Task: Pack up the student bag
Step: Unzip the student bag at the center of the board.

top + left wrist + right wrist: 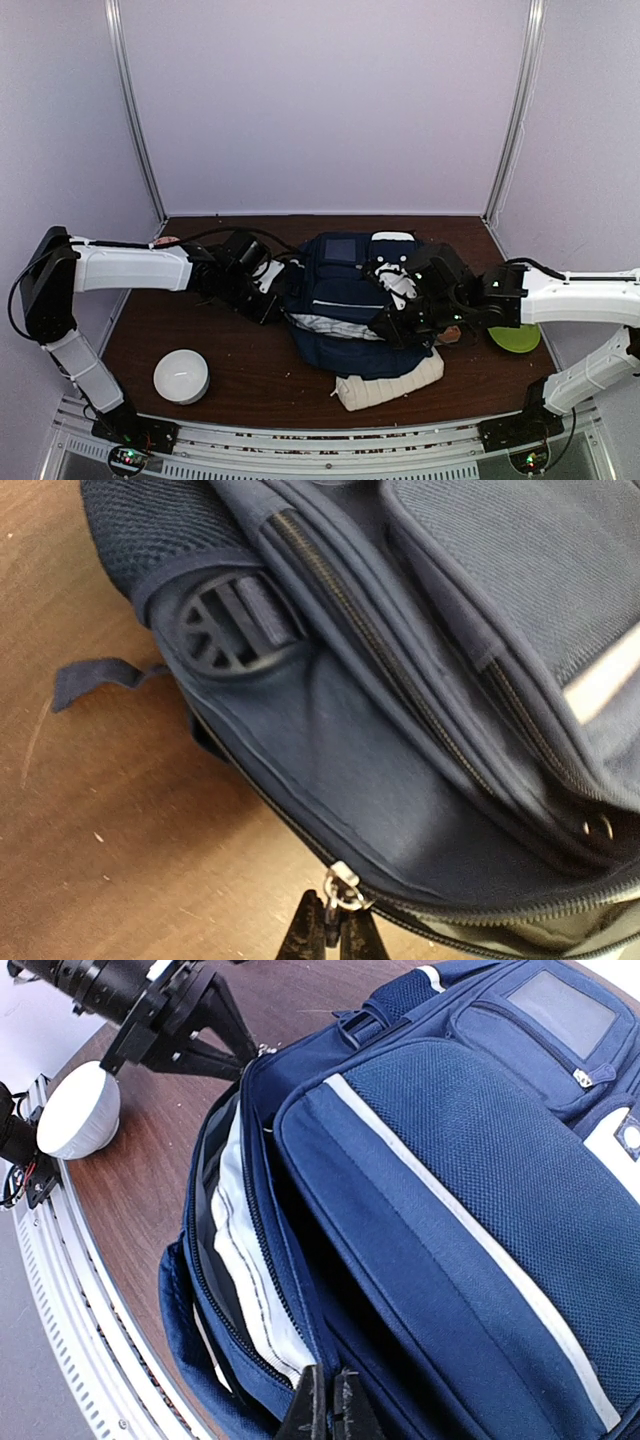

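Observation:
The student bag [340,300], a dark navy backpack with white stripes, lies in the middle of the table. Its main zip gapes along the near side, showing light lining or a white item [245,1260] inside. My left gripper [272,290] is at the bag's left edge, shut on the silver zipper pull [343,888]; it shows in the left wrist view [330,935] and in the right wrist view [250,1055]. My right gripper [400,322] is at the bag's right side, shut on the fabric edge beside the open zip [330,1410].
A white ribbed pouch [390,385] lies against the bag's near side. A white bowl [181,375] sits at the front left and also shows in the right wrist view [78,1110]. A green disc [515,338] lies at the right under the right arm.

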### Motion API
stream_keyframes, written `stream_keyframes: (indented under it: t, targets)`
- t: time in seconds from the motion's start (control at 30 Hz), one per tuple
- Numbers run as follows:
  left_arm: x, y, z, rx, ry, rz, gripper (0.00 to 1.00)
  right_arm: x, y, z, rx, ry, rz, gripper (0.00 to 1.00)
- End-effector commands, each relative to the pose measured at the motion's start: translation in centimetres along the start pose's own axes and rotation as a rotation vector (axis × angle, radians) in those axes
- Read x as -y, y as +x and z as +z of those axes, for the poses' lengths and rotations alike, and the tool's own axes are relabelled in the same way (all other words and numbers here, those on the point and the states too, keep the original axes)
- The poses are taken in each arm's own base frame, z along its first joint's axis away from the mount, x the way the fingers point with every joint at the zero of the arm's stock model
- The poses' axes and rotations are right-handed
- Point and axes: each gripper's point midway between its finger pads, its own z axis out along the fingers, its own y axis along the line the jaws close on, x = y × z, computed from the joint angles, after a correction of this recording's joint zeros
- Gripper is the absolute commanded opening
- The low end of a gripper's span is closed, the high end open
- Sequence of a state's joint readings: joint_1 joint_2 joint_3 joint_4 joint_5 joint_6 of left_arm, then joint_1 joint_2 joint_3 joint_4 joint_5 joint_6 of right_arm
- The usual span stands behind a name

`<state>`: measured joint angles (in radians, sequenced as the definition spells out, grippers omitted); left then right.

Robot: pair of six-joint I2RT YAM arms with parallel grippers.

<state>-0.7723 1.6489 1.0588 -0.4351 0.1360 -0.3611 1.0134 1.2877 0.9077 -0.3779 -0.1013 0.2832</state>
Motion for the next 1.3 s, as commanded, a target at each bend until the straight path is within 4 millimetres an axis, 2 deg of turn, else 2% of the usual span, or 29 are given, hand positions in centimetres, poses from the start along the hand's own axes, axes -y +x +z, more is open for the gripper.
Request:
stream_keyframes:
  t: [0.0, 0.17, 0.23, 0.27, 0.33, 0.43, 0.53, 0.63, 0.7, 0.73, 0.8, 0.87, 0.97, 1.03, 1.1, 1.2, 1.27]
  targets:
    - [-2.4, -2.3, -0.1, 0.023, -0.089, -0.011, 0.0, 0.6, 0.3, -0.3, -0.002, 0.01, 0.003, 0.0]
    - [-2.6, -2.2, 0.7, -0.01, -0.102, 0.007, 0.0, 0.0, 0.1, -0.2, -0.004, -0.018, -0.003, 0.0]
    - [-2.5, -2.0, 0.3, -0.006, -0.097, 0.02, 0.0, -0.2, -0.1, -0.3, -0.004, -0.025, -0.004, 0.0]
    - [-2.4, -2.1, -0.2, 0.004, -0.091, 0.028, 0.08, -0.2, -0.3, -0.4, 0.0, -0.027, -0.001, 0.0]
    - [-1.9, -2.5, -2.0, 0.04, -0.078, 0.05, 0.32, -0.6, -1.1, -0.7, 0.011, -0.038, 0.007, 0.0]
    - [-1.3, -3.0, -5.1, 0.08, -0.072, 0.083, 0.58, -1.4, -2.8, -1.5, 0.053, -0.073, 0.026, 0.23]
    - [-1.1, -3.6, -8.1, 0.12, -0.089, 0.117, 0.68, -1.9, -5.0, -2.3, 0.114, -0.091, 0.071, 0.37]
    - [0.3, -4.6, -11.2, 0.196, -0.057, 0.175, 0.72, -2.1, -7.2, -2.9, 0.16, -0.102, 0.138, 0.44]
    - [1.9, -5.4, -12.6, 0.25, -0.047, 0.249, 0.74, -0.9, -8.6, -3.4, 0.203, -0.065, 0.219, 0.46]
    - [3.0, -5.7, -12.9, 0.274, -0.045, 0.299, 0.76, 0.3, -9.0, -3.6, 0.227, -0.023, 0.276, 0.46]
    - [5.3, -6.3, -13.0, 0.305, -0.049, 0.384, 0.78, 4.2, -9.3, -4.1, 0.276, 0.075, 0.411, 0.48]
    - [7.7, -6.8, -12.2, 0.318, -0.047, 0.447, 0.79, 8.3, -7.9, -4.3, 0.297, 0.172, 0.566, 0.49]
    - [10.9, -7.2, -10.0, 0.299, -0.003, 0.49, 0.79, 12.5, -4.8, -4.5, 0.307, 0.253, 0.736, 0.49]
    - [13.0, -7.5, -9.0, 0.299, 0.027, 0.519, 0.81, 14.0, -2.8, -4.7, 0.311, 0.295, 0.791, 0.5]
    - [15.4, -7.8, -8.2, 0.302, 0.063, 0.56, 0.97, 14.9, -1.2, -5.0, 0.316, 0.329, 0.823, 0.49]
    - [18.7, -8.1, -6.7, 0.29, 0.117, 0.629, 0.98, 15.4, 0.4, -5.5, 0.327, 0.351, 0.841, 0.49]
    - [20.0, -7.9, -4.8, 0.262, 0.138, 0.668, 0.98, 15.5, 1.1, -5.8, 0.324, 0.363, 0.84, 0.49]
